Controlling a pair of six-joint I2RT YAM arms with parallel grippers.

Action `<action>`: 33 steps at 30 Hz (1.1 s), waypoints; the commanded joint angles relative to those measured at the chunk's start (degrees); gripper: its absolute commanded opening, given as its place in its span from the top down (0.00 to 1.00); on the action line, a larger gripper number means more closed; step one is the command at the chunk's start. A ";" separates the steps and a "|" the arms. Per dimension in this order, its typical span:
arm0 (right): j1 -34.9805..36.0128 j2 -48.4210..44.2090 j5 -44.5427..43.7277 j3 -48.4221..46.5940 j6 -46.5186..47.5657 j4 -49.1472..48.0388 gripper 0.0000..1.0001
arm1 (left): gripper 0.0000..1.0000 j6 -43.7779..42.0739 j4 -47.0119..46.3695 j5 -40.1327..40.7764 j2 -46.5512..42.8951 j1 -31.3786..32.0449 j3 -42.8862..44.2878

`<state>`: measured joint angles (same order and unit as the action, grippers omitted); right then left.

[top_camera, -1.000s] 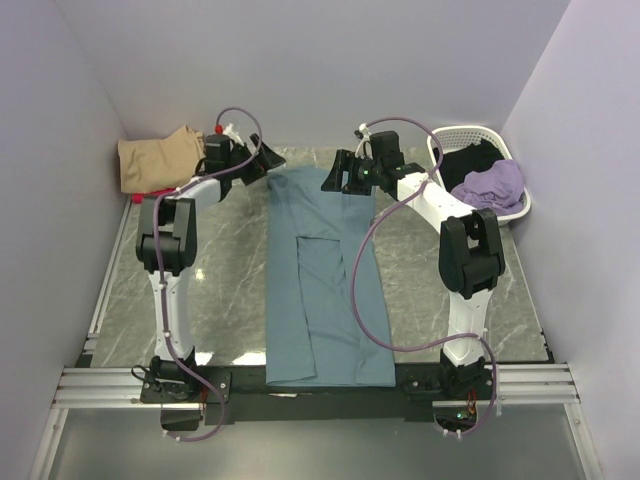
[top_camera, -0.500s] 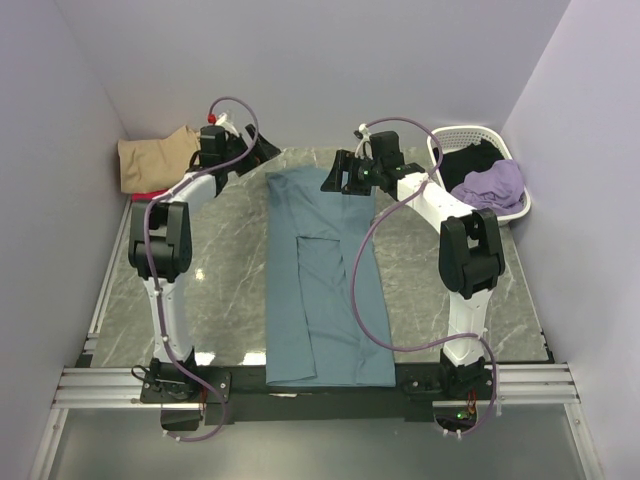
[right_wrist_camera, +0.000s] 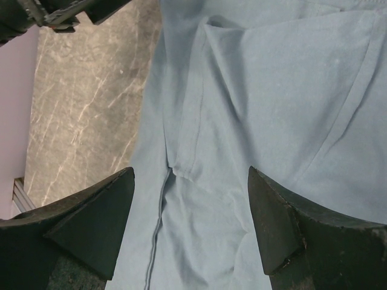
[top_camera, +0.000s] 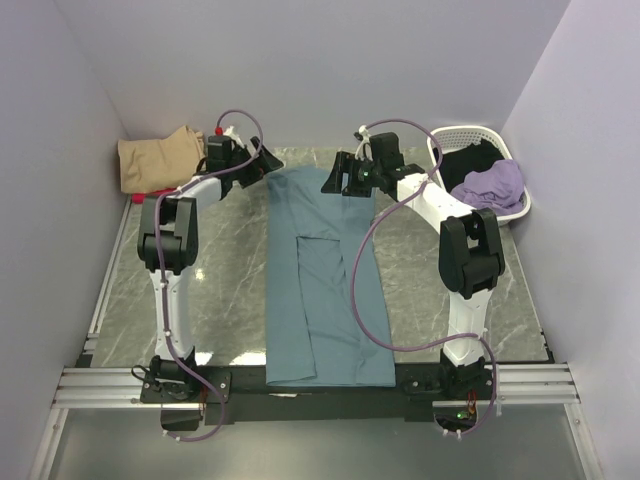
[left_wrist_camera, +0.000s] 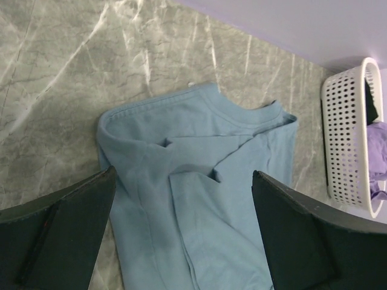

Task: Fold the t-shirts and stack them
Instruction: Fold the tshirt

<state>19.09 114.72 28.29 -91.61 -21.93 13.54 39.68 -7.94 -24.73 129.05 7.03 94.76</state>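
Left end effector [top_camera: 260,160], right end effector [top_camera: 336,176] both gape empty; we risk pinching one layer of teal t-shirt [top_camera: 325,290], undoing folds.

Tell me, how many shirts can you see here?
5: a teal one spread on the table, a tan one atop a red sliver far left, black and lilac in the basket. More may be hidden.

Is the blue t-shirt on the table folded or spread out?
Partly folded: the blue t-shirt lies as a long narrow strip, both sides turned in over the middle, not yet folded across its length.
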 commanded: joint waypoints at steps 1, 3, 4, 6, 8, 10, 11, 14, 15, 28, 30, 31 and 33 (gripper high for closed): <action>-0.55 0.51 -0.61 0.12 1.10 -0.45 0.18 | 0.00 -0.31 0.47 -1.72 1.55 0.88 4.11; -0.63 0.60 -0.52 0.21 1.19 -0.36 0.18 | 0.01 -0.48 1.35 -2.16 2.78 1.06 5.16; -0.55 0.60 -0.52 0.21 1.28 -0.36 0.18 | 0.00 -0.48 1.27 -2.16 3.13 1.32 5.78; -0.63 0.60 -0.52 0.38 1.28 -0.44 0.18 | 0.00 -0.48 1.09 -2.16 3.92 1.67 6.40; -0.72 0.77 -0.43 0.47 1.19 -0.53 0.18 | 0.01 -0.40 1.35 -2.78 5.15 2.02 7.98; -0.72 1.12 -0.26 0.03 1.28 -0.18 0.18 | 0.01 -0.13 2.49 -2.95 6.29 2.29 10.34; -0.81 1.30 -0.26 0.03 1.28 0.08 0.18 | 0.01 0.04 2.84 -3.22 7.25 2.38 11.05; -0.81 0.95 -0.52 0.38 1.46 -0.09 0.18 | 0.00 0.13 3.29 -3.48 9.01 2.90 13.25; -0.90 0.95 -0.52 0.64 1.45 -0.09 0.18 | 0.01 0.22 3.46 -3.57 9.46 3.08 13.78; -1.60 0.60 -0.61 1.44 1.54 -0.18 0.18 | 0.00 0.49 11.19 0.64 18.24 6.07 21.34; -1.69 0.25 -0.70 1.79 1.63 -0.09 0.18 | 0.01 0.31 11.20 1.61 18.69 6.07 20.47; -1.69 -0.02 -0.87 1.96 1.63 -0.18 0.18 | 0.01 0.22 10.94 2.75 18.43 6.07 18.90; -1.78 -0.28 -1.05 2.40 1.54 -0.36 0.18 | 0.01 -0.65 10.76 4.25 16.85 6.07 17.57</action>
<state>17.93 114.74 28.01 -90.32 -21.30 13.82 40.14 -1.43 -25.50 145.03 12.84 115.07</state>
